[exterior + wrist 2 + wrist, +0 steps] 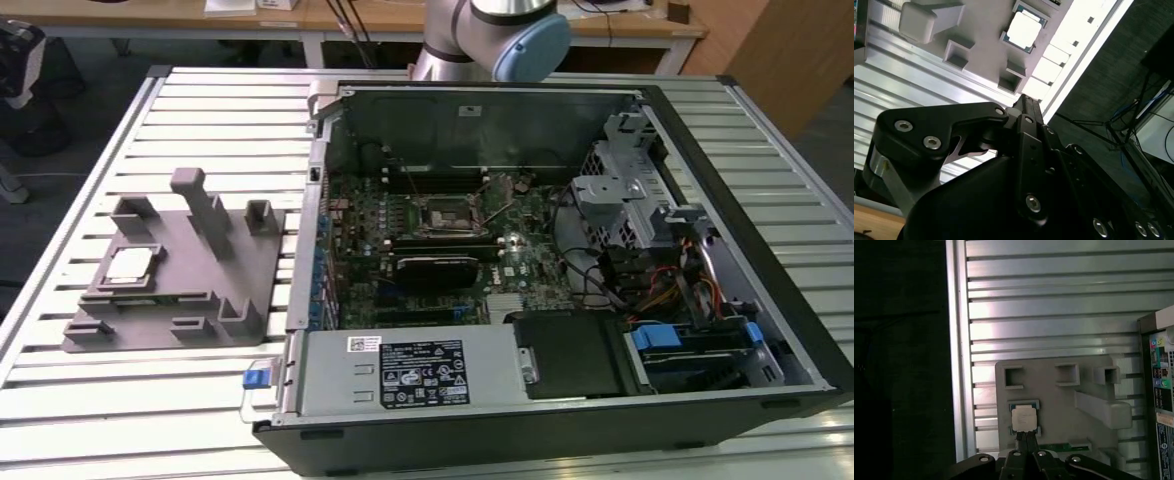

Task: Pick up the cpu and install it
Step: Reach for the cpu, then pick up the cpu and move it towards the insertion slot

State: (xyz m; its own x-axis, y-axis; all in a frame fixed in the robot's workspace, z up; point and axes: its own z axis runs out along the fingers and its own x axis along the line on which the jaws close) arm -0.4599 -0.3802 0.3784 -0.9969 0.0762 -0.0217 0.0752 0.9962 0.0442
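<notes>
You had the cpu [1024,417] lying flat in a shallow recess of the grey fixture [1054,400]. Your gripper [1026,439] hung above that fixture, its fingers together and holding nothing. I'd judge the chip light, stiff, smooth-topped and fragile underneath, so take it by two opposite edges.
</notes>
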